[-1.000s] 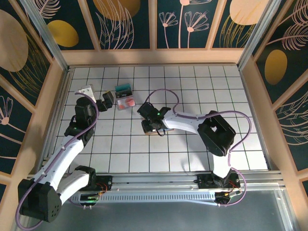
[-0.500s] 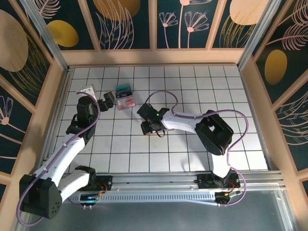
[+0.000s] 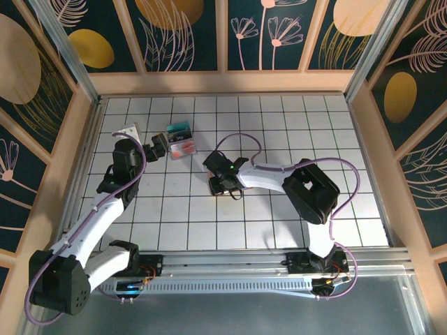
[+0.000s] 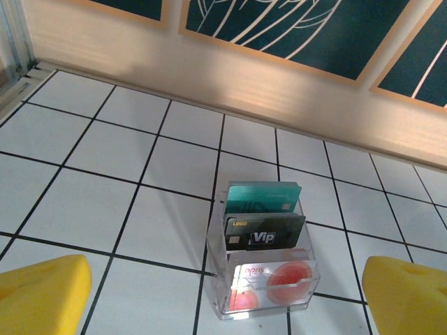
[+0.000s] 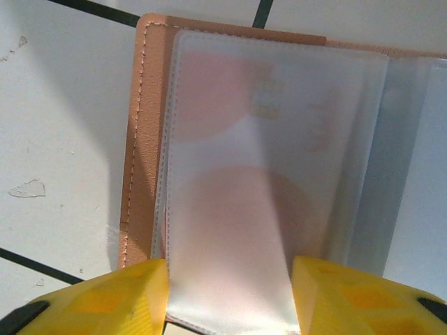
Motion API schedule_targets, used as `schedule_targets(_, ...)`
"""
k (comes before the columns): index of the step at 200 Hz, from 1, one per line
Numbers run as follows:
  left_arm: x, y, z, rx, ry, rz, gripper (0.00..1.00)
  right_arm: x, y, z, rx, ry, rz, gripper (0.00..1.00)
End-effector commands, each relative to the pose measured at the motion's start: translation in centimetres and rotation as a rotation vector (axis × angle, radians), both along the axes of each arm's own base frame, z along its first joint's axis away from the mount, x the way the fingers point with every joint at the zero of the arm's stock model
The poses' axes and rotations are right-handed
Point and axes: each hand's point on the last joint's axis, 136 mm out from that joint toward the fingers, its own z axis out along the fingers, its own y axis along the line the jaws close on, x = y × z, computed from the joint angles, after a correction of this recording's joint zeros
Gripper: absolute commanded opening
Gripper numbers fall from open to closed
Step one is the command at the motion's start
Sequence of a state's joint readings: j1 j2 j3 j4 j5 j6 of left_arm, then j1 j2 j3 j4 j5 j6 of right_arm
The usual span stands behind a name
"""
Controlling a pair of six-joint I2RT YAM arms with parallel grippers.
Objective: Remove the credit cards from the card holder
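Note:
The card holder (image 5: 133, 139) lies open on the tiles, pinkish-brown cover down and clear sleeves up. A white card with red circles (image 5: 230, 202) shows through the top sleeve. My right gripper (image 5: 229, 279) is at that sleeve's near end, one yellow finger at its left edge and the other over the sleeve inside its right edge, and the leaf lies flat. From above, the right gripper (image 3: 222, 183) hangs over the card holder (image 3: 232, 190). My left gripper (image 4: 223, 279) is open in front of a clear stand (image 4: 216, 279). The stand holds a teal card (image 4: 263, 198), a black card (image 4: 265, 234) and a white-and-red card (image 4: 276, 279).
The clear stand (image 3: 180, 141) sits at the back left, just right of the left gripper (image 3: 160, 146). A small white object (image 3: 128, 130) lies by the left wall. Wooden walls (image 3: 223, 82) ring the tiled floor; the right half holds no objects.
The right gripper's jaws have narrowed a little over the sleeve. The right arm and the left arm have barely moved.

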State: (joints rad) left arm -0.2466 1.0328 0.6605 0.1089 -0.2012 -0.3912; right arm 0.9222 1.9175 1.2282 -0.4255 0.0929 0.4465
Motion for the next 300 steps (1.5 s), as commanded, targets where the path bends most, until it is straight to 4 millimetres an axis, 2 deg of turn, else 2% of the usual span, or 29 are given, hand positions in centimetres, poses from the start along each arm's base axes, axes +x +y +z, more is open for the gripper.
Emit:
schedule_targets(1,0.4,-0.1,0.9,-0.025,-0.028,-0.002,0.99,-0.5,-1.1,-2.0,-0.041,0.034,-0.020,0.46)
schedule_targets(40,0.4,-0.2,1.2,-0.017,-0.033,-0.015,0.99,-0.2,-0.7,-1.5,-0.011,0.025,-0.027,0.37)
schedule_targets(70,0.3,-0.6,1.5,-0.002,-0.042,-0.047,0.99,0.2,-0.5,-0.3,0.020,0.002,-0.038,0.24)
schedule_targets(77,0.2,-0.7,1.4,0.002,-0.042,-0.054,0.99,0.4,-0.7,0.0,0.019,-0.010,-0.048,0.23)
schedule_targets(131,0.1,-0.3,1.5,0.017,-0.045,-0.038,0.99,1.9,-2.6,2.7,-0.012,-0.131,-0.135,0.24)
schedule_targets(157,0.1,-0.2,1.7,0.017,-0.050,-0.033,0.99,2.3,-3.6,3.3,-0.019,-0.159,-0.170,0.26)
schedule_targets(192,0.1,-0.2,1.7,0.021,-0.050,-0.033,0.99,2.6,-5.0,3.2,-0.030,-0.164,-0.210,0.28)
schedule_targets(231,0.0,-0.5,1.9,0.021,-0.055,-0.050,0.99,3.1,-6.6,3.4,-0.033,-0.172,-0.253,0.38)
schedule_targets(255,0.0,-0.8,1.8,0.024,-0.058,-0.060,0.99,3.3,-7.5,3.3,-0.032,-0.172,-0.282,0.39)
schedule_targets(300,-0.3,-3.0,1.2,0.079,-0.047,-0.094,0.99,3.6,-9.0,2.6,-0.015,-0.158,-0.328,0.39)
